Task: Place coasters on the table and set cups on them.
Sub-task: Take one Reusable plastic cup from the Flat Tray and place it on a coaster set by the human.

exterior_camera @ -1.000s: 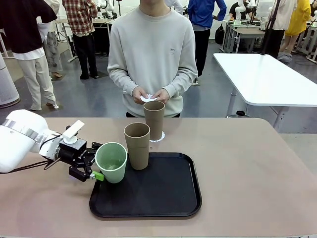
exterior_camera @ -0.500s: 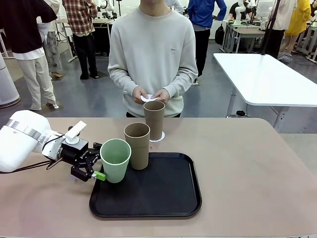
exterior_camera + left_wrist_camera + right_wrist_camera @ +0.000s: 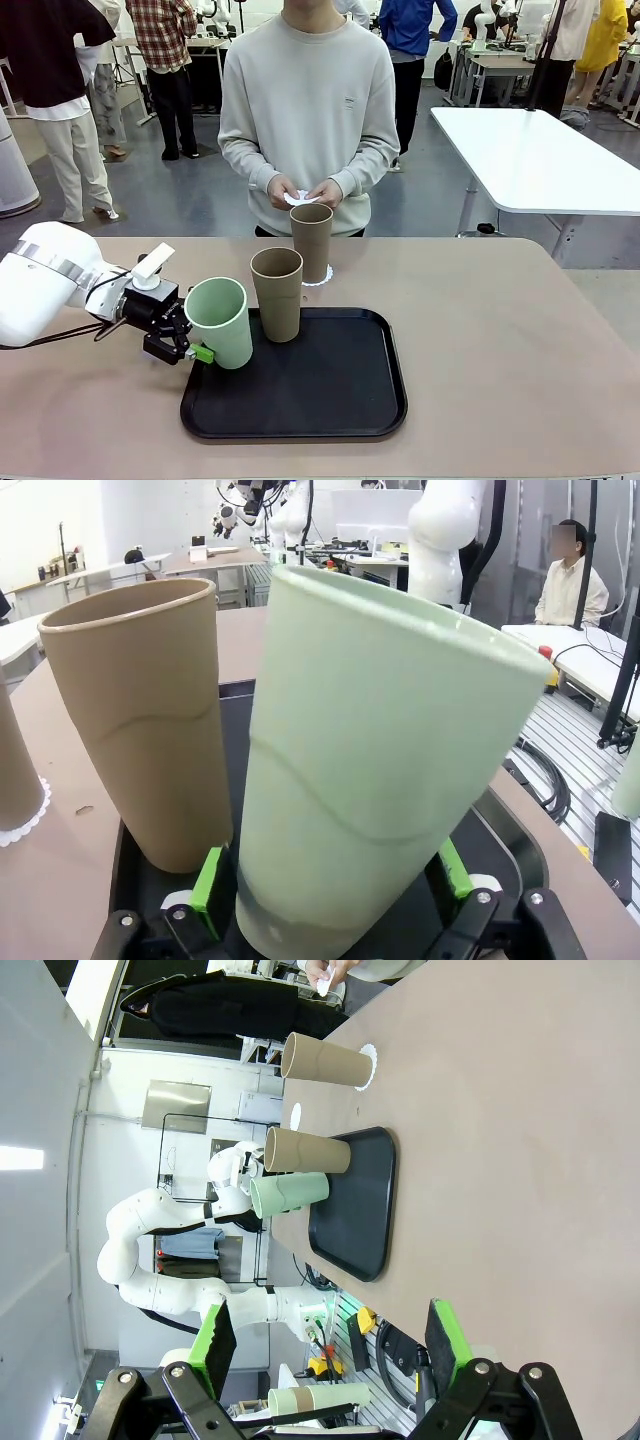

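Tilted further since a second ago, the mint cup [image 3: 220,322] leans between the left gripper [image 3: 185,338]'s wide-spread fingers, base on the tray [image 3: 300,395]. Pads look barely seated, so lifting could drop it; right gripper [image 3: 330,1345] gapes empty.

Left gripper [image 3: 190,335] came in low from the left side, wrist angled down, fingers spread wide with green pads [image 3: 208,878] on both sides of the mint cup [image 3: 221,322]. Right gripper [image 3: 330,1345] hung up high, jaws wide apart, nothing between them.
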You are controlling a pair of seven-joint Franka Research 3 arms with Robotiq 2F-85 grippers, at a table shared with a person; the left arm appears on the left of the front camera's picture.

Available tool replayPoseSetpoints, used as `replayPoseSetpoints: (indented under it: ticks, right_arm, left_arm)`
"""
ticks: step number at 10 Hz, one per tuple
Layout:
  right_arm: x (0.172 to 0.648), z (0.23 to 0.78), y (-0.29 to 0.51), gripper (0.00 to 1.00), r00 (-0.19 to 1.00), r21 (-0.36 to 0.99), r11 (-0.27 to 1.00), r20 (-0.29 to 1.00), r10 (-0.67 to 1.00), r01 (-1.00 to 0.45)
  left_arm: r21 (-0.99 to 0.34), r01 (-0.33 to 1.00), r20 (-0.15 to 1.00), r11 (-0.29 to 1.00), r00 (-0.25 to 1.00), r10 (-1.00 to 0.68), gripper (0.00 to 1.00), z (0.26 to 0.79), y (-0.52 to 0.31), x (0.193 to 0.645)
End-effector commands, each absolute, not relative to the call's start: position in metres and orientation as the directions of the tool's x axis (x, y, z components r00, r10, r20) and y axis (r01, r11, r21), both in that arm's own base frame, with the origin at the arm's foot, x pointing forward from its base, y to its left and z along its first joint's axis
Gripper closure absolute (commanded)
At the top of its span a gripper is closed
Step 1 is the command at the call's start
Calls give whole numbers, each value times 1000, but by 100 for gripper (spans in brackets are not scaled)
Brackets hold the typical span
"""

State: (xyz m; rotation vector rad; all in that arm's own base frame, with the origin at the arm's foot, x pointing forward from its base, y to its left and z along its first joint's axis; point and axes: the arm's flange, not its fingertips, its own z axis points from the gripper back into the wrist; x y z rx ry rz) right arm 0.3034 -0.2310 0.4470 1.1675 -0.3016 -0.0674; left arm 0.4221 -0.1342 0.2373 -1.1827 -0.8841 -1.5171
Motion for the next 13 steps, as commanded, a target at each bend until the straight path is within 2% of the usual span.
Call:
replayPoseSetpoints:
  ticks: [1, 13]
  right_arm:
    - [302, 447, -232, 0, 960, 913, 396, 194, -201, -102]
    - [302, 447, -232, 0, 960, 913, 396, 194, -201, -102]
  left_arm:
    - [-1, 977, 973, -214, -48, -227, 0, 238, -135, 426]
    - [-18, 985, 983, -174, -15, -185, 0, 233, -140, 432]
